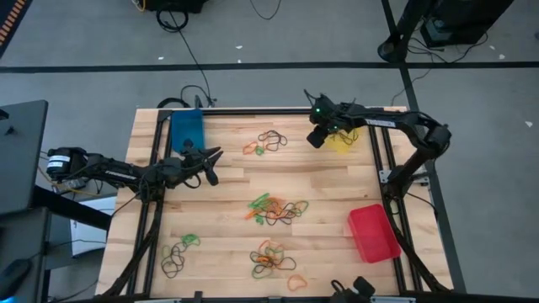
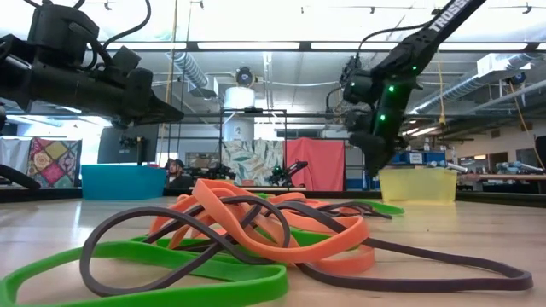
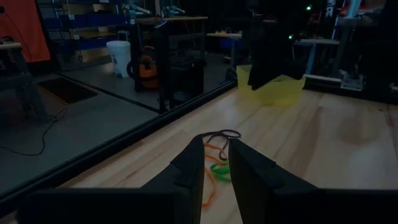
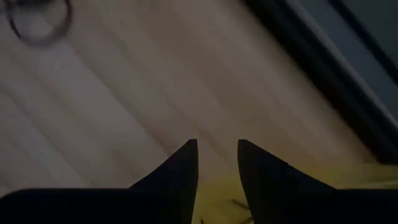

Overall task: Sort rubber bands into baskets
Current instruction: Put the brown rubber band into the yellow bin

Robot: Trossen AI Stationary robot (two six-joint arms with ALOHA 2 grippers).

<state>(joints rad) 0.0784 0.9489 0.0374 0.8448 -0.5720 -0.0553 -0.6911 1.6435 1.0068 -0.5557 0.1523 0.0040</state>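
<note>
Yellow basket [image 1: 344, 140] just under right gripper [image 1: 317, 137], fingers slightly parted and empty, apparently for dropping; left gripper [image 1: 210, 164] similarly parted, empty, beside blue basket [image 1: 186, 130].

Rubber bands [image 1: 274, 210] lie in scattered clusters between three baskets [image 1: 373, 233].

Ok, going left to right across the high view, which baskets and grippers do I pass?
blue basket → left gripper → right gripper → yellow basket → red basket
</note>
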